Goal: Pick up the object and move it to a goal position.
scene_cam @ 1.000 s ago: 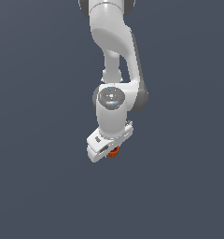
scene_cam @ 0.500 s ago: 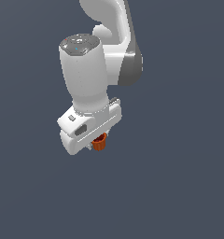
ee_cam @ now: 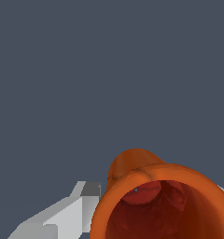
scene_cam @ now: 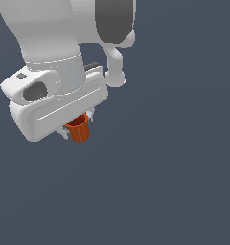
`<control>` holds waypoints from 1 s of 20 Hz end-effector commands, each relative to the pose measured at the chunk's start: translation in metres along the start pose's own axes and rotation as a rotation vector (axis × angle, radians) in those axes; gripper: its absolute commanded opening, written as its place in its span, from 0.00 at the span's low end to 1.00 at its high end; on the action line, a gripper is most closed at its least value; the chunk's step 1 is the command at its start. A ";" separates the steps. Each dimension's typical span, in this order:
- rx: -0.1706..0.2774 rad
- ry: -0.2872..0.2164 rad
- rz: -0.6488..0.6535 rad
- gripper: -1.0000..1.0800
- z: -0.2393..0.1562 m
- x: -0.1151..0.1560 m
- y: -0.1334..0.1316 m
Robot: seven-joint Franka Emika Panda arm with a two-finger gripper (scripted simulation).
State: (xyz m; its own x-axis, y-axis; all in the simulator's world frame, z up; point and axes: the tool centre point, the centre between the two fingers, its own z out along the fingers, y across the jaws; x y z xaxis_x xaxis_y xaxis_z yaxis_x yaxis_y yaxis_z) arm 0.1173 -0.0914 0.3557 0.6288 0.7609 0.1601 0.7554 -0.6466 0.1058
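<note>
Plain slate-grey background fills both views. Against it, the white end effector of the white robot arm is clamped on the small orange-red tapered cup, which hangs below the hand; in the wrist view its open rim sits beside a pale finger.

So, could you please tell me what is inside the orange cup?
The wrist view looks into the orange cup: only its dark red inner wall and bottom show, with no contents visible. The nearest part of the interior runs out of frame.
</note>
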 end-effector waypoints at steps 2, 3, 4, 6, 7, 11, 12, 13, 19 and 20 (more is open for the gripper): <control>-0.007 0.018 -0.027 0.00 -0.032 -0.002 0.014; -0.009 0.023 -0.033 0.00 -0.039 -0.002 0.018; -0.011 0.027 -0.039 0.00 -0.046 -0.002 0.021; -0.014 0.034 -0.049 0.00 -0.060 -0.003 0.027; -0.016 0.038 -0.054 0.00 -0.066 -0.003 0.030; -0.021 0.049 -0.069 0.00 -0.085 -0.004 0.040; -0.021 0.051 -0.072 0.00 -0.089 -0.004 0.041; -0.022 0.053 -0.075 0.00 -0.092 -0.004 0.043; -0.025 0.060 -0.084 0.00 -0.105 -0.005 0.050; -0.025 0.061 -0.085 0.00 -0.106 -0.005 0.050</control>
State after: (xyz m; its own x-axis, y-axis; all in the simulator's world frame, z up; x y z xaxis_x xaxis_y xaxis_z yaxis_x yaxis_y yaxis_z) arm 0.1322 -0.1325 0.4609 0.5519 0.8078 0.2069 0.7994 -0.5832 0.1447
